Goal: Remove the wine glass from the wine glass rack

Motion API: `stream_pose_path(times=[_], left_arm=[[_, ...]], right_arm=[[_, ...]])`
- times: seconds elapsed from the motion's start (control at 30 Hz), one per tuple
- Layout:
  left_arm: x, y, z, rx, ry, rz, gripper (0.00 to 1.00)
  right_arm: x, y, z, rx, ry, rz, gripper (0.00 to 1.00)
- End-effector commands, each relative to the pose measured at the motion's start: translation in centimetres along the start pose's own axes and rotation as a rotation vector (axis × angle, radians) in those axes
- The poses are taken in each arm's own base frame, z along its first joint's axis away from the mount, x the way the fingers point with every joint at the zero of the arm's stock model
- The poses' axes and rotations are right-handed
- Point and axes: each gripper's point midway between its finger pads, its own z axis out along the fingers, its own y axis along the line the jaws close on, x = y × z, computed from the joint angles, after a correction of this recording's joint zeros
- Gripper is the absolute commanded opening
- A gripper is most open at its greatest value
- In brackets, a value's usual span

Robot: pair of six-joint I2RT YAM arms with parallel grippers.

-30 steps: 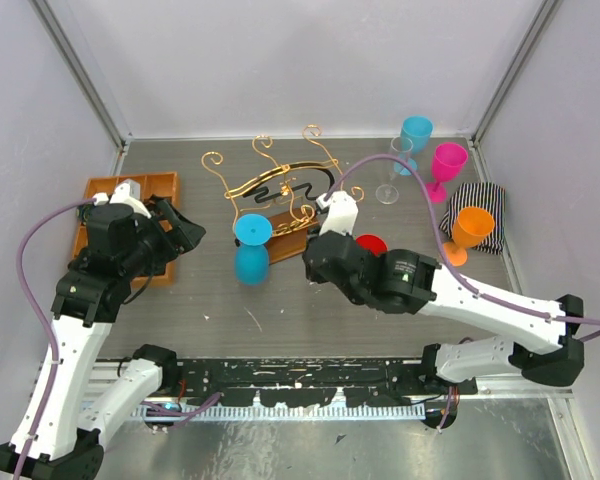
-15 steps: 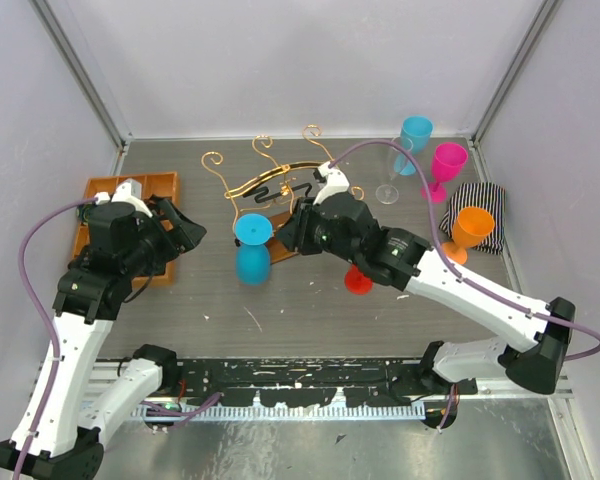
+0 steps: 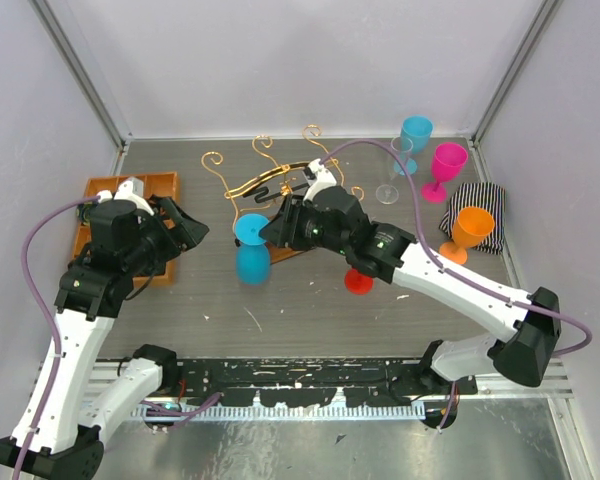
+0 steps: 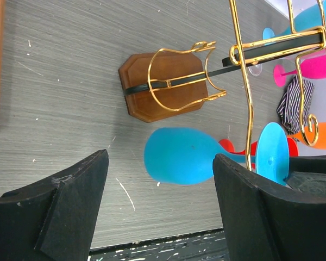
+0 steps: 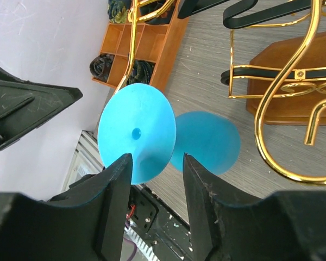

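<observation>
Right arm [image 3: 440, 280] has swung in from 4 o'clock to the rack [image 3: 262, 183]; right gripper [image 5: 155, 160] spread, just short of the foot [image 5: 136, 130]; left gripper [image 4: 160, 163] spread, empty. Glass [image 3: 252, 262] hangs inverted at rack's 7 o'clock. Likely light, stiff, smooth plastic; grip just under the foot, slide it off the rack.

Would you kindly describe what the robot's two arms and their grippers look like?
The left arm and right arm match: white moulded links between bulky black joint housings. A purple cable loops along each. The left gripper and right gripper carry broad, matte black wedge-shaped fingers, lightly scuffed.
</observation>
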Motion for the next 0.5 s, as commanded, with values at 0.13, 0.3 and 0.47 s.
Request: stream_pose_path(times=[0.13, 0.3, 0.47], left_arm=[[-1.3, -1.0, -0.7, 0.035, -0.042, -0.001, 0.84], [-1.4, -1.0, -0.7, 0.031, -0.042, 0.002, 0.84], [-1.3, -1.0, -0.6, 0.033, -0.042, -0.002, 0.84]], right_arm=[[-1.2, 1.4, 1.3, -0.107, -0.027, 0.062, 0.31], [-2.4, 1.8, 1.0, -0.129, -0.053, 0.073, 0.01], [-3.2, 2.6, 0.3, -0.178, -0.058, 0.108, 0.01]])
